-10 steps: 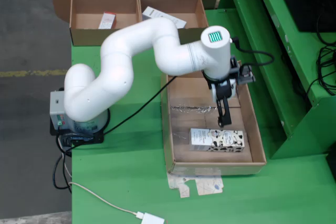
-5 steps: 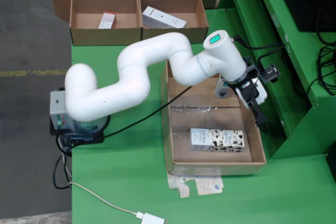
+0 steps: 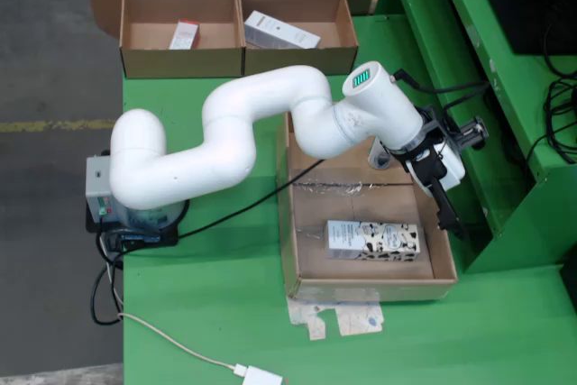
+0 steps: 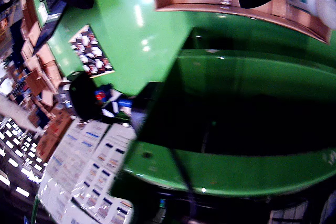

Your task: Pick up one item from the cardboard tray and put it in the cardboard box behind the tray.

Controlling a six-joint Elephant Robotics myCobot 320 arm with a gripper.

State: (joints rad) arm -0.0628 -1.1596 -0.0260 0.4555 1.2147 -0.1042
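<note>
Nearest the fixed camera, a white plug (image 3: pixel 261 375) lies at the green table's (image 3: pixel 207 313) front edge. The shallow brown cardboard tray (image 3: pixel 302 241) holds one cow-patterned carton (image 3: pixel 372 238) lying flat, untouched. The black gripper (image 3: pixel 444 200) hangs over the tray's right rim; whether clenched or released, I cannot tell. The twin-compartment cardboard box (image 3: pixel 236 60) sits at the table's far edge.

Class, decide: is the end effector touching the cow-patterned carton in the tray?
Apart. The fixed overhead view shows bare tray floor between the end effector and the carton.
</note>
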